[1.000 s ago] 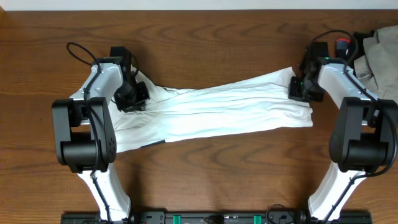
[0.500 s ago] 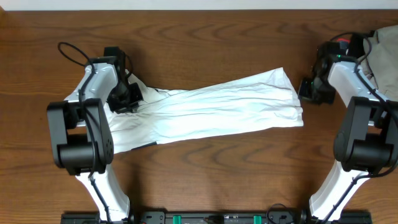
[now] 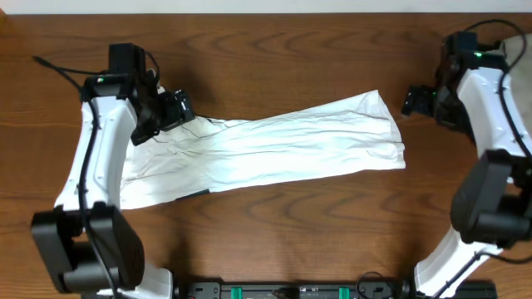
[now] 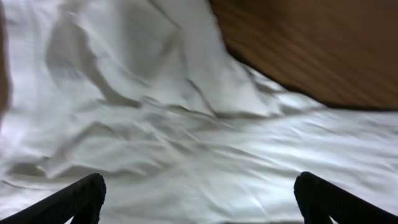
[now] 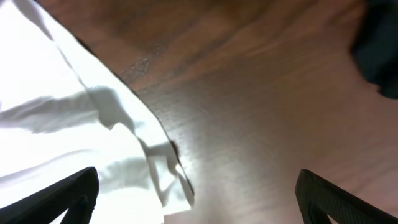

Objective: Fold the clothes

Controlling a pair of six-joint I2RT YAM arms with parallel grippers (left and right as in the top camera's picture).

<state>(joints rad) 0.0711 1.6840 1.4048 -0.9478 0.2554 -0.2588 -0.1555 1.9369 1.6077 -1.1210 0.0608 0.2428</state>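
Looks like a pause between folds, with a lengthwise fold judged already made and the shortening folds not yet begun. Next calls for fresh grips on the large, thin, wrinkled white garment [image 3: 274, 149], probably at the corners of one short end, then carrying that end over toward the other. Needs both claws lowered squarely onto the cloth, pinching every layer meant to travel and keeping the edges level. Lies spread as a long narrow band across the middle of the dark brown wooden table [image 3: 274, 41], slightly slanted, from a broader end near 8 o'clock to a flared end near 3 o'clock. Shows fine creases along its length and a thin dark edge peeping out at the lower rim toward 7 o'clock. Hovering over the 10 o'clock end, fingers wide apart with nothing between them: the left black two-finger gripper [image 3: 170, 112], white cloth filling its wrist view beneath. Hanging just off the 2 o'clock corner, above bare wood and apart from the fabric: the right black two-finger gripper [image 3: 418, 100], likewise spread and empty.
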